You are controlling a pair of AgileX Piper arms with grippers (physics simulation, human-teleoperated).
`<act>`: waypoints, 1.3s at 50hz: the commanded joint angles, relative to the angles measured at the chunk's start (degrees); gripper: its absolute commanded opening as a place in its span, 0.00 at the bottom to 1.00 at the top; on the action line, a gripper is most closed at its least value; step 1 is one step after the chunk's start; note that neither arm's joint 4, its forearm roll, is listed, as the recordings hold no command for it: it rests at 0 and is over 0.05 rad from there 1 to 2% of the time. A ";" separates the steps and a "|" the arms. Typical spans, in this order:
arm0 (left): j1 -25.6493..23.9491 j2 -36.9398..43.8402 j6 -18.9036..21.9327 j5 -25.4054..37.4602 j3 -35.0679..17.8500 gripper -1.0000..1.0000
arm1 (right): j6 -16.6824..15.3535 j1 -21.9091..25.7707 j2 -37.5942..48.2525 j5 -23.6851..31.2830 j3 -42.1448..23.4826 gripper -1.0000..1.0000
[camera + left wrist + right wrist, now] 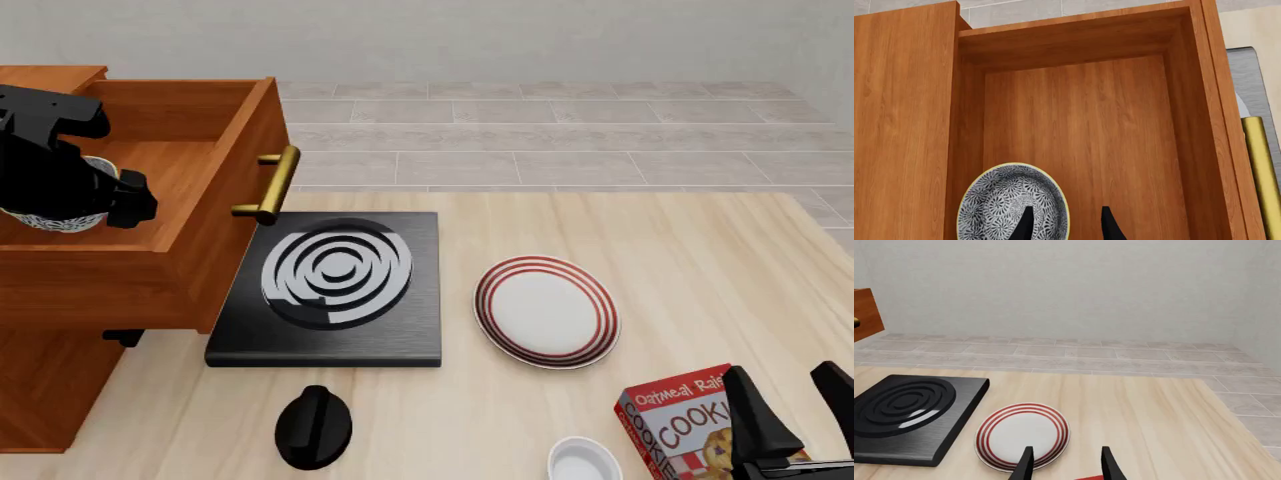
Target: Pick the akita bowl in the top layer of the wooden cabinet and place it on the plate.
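left wrist view: the left gripper point(1066, 227) points down into the open top drawer point(1074, 140); its fingers stand apart, one over the bowl point(1013, 202), nothing clamped. front view: the left arm reaches into the drawer of the cabinet point(54, 290), hiding most of the bowl point(54, 222); the plate point(547, 311) lies on the table point(694, 260) beside the stove point(334, 288). the right gripper point(790, 400) hangs low near a cookie box point(674, 425). right wrist view: right gripper point(1066, 465) fingers spread, empty, pointing toward the back wall, the plate point(1022, 435) off to the left.
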 commanded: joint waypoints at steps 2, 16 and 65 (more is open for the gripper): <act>-0.38 0.01 0.33 -1.14 1.44 1.00 | 0.03 -0.02 0.00 -0.02 0.03 1.00; 0.22 0.41 1.74 -1.03 0.50 0.00 | 0.13 -0.04 0.01 -0.04 0.05 1.00; -7.70 -0.54 -1.53 4.38 -7.27 0.00 | 0.33 -0.17 -0.04 -0.03 -0.05 1.00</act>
